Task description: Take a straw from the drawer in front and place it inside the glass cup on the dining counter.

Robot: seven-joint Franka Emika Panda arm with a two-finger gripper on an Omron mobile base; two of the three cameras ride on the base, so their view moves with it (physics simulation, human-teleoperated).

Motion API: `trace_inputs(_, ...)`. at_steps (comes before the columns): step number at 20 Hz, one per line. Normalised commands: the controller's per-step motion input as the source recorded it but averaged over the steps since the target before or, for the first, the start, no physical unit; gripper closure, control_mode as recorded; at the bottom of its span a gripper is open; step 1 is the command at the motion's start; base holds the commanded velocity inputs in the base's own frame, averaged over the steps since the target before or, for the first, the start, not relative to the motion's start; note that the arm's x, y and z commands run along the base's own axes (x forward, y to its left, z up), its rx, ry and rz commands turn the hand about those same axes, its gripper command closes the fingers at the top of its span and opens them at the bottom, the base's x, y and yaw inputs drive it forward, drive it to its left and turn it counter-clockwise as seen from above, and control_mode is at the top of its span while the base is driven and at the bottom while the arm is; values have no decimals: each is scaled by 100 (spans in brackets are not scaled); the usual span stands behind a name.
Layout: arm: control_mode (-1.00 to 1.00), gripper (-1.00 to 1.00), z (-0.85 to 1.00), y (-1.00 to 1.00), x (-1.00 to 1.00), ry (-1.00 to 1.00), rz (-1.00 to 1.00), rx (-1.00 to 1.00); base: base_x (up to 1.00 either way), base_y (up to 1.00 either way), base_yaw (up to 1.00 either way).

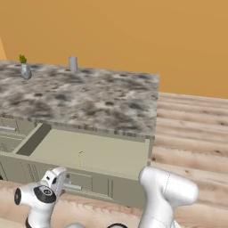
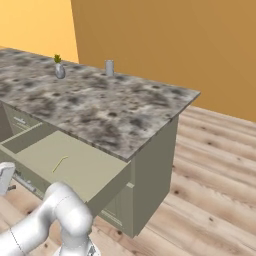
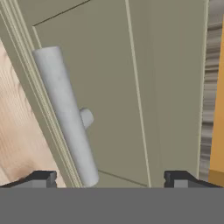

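- Left base view: drawer [image 1: 91, 153] pulled out from under the table [image 1: 89, 95], beige floor exposed, so the contents can be reached from above.
- Straw [image 1: 80, 157] lies alone on the drawer floor, near the middle, touching nothing else; thin pale yellow stick, seen almost end-on here so it looks short.
- Gripper [image 1: 57, 178] sits low at the drawer front, beside the handle [image 1: 73, 187]; my guess is it has let go of the bar and the reach for the straw comes next.
- Cup [image 1: 73, 63] upright at the table's far edge, well apart from the drawer; vase [image 1: 25, 69] with green sprig stands further left, not the target.
- Right base view: straw [image 2: 59, 163] shows full length, bent near its upper end, slim, lying flat and slanted across the open drawer [image 2: 70, 162].
- Cup [image 2: 109, 67] is a plain grey-white cylinder, no handle, mouth up, ready to take the straw; vase [image 2: 59, 70] near it.
- Hand view: fingers [image 3: 43, 178] spread wide apart, nothing between them; silver bar handle [image 3: 65, 114] lies just ahead of them, off to the left, on the drawer front, not gripped.
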Motion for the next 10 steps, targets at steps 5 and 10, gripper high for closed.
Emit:
trace_inputs(5, -100, -100, 94, 0, -31, 32, -8, 36, 0, 0, 0)
trace_inputs(10, -100, -100, 100, 0, -12, 18, -14, 25, 0, 0, 0)
